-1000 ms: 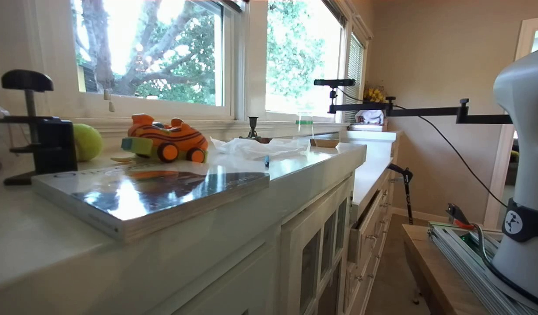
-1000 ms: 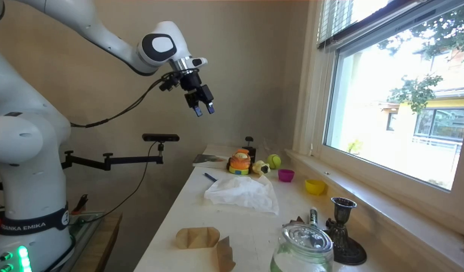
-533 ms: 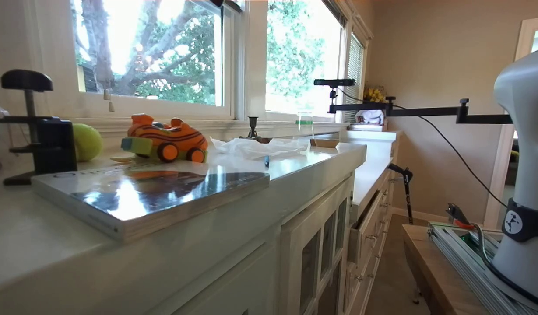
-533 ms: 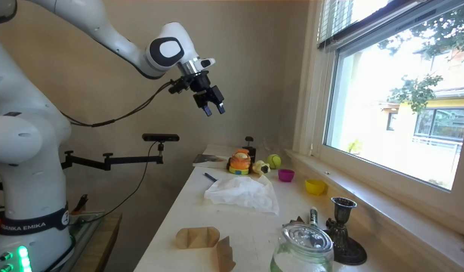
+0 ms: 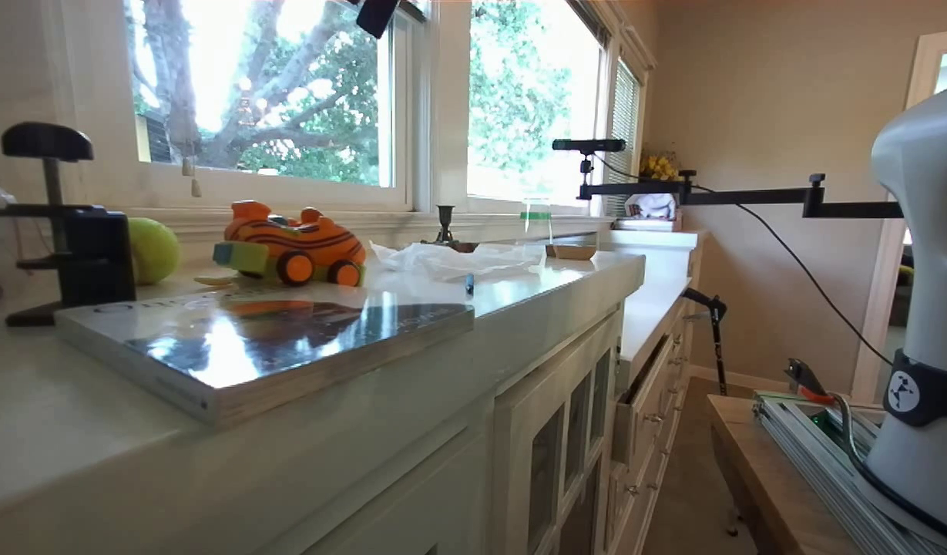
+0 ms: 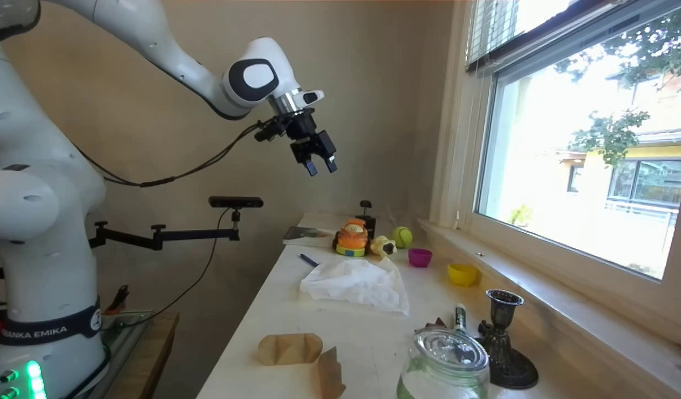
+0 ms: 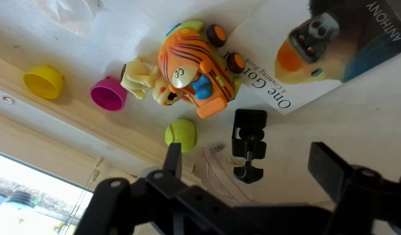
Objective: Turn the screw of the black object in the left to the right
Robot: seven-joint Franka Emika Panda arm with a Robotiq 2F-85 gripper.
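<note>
The black object point(image 5: 99, 258) is a small black clamp standing on the white counter behind the book. It also shows in an exterior view point(image 6: 370, 226), partly hidden by the orange toy car, and in the wrist view point(image 7: 250, 119). Its screw point(image 5: 48, 142) is an upright metal rod with a wide black knob, seen also in an exterior view point(image 6: 365, 204) and the wrist view point(image 7: 248, 173). My gripper point(image 6: 322, 167) is open and empty, high above the counter. In the wrist view the knob lies between the open fingers point(image 7: 246, 151), well below them. A finger point(image 5: 377, 17) shows at an exterior view's top edge.
A book point(image 7: 317, 58), an orange toy car point(image 7: 193, 62), a tennis ball point(image 7: 182, 135), a small dog figure point(image 7: 138, 78) and a clear plastic bag point(image 7: 223, 176) lie around the clamp. Cups point(image 6: 420, 256), white paper point(image 6: 357, 282) and a window wall stand along the counter.
In an exterior view my gripper has moved to the right and slightly down, staying open. A finger has come into sight at the top of an exterior view. The clamp has not moved.
</note>
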